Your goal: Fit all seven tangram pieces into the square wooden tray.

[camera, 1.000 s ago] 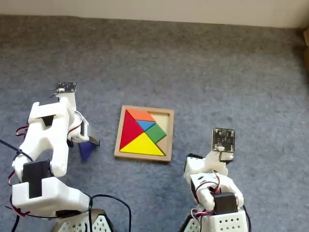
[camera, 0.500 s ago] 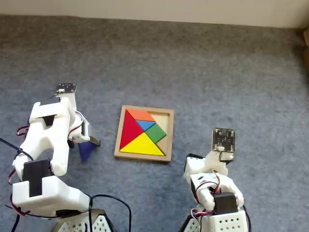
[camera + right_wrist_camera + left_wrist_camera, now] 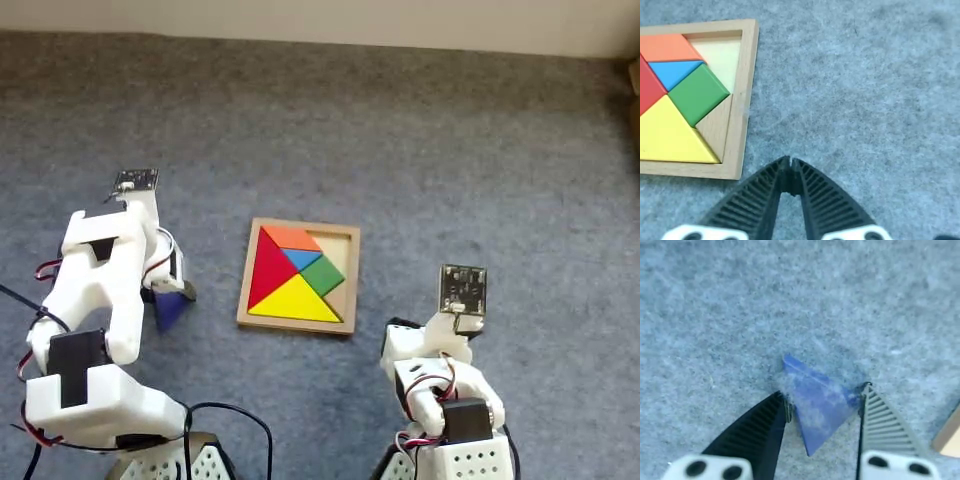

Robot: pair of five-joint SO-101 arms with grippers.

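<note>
Nearest the bases, the right arm [image 3: 440, 385] sat folded low at the near right of the grey, carpet-like surface [image 3: 480, 150]. Its claw [image 3: 790, 161] was closed tight with the two ribbed black fingers [image 3: 812, 192] pressed together at the tips and nothing between them. It hung over bare grey pile just beside the near right corner of the square wooden tray [image 3: 742, 100].

To the left, the left arm [image 3: 95, 290] stretched forward and bent down to the surface. Its claw [image 3: 823, 395] was drawn in around a dark blue triangle [image 3: 820, 405], one finger against the piece's long edge and the other touching its opposite corner, so the piece was pinched between them. The triangle lay on the grey pile, left of the tray and apart from it.

A little farther out, between the two arms, the tray lay flat on the surface. Inside it, a red triangle [image 3: 265, 268] filled the left side and a yellow triangle [image 3: 292, 300] ran along the near edge. A green square [image 3: 322, 274] stood on its corner against the yellow, a light blue triangle [image 3: 300, 258] sat just beyond it, and an orange piece [image 3: 290, 237] lay along the far edge. Bare wood showed in the far right corner and in a small triangular gap at the near right.
</note>
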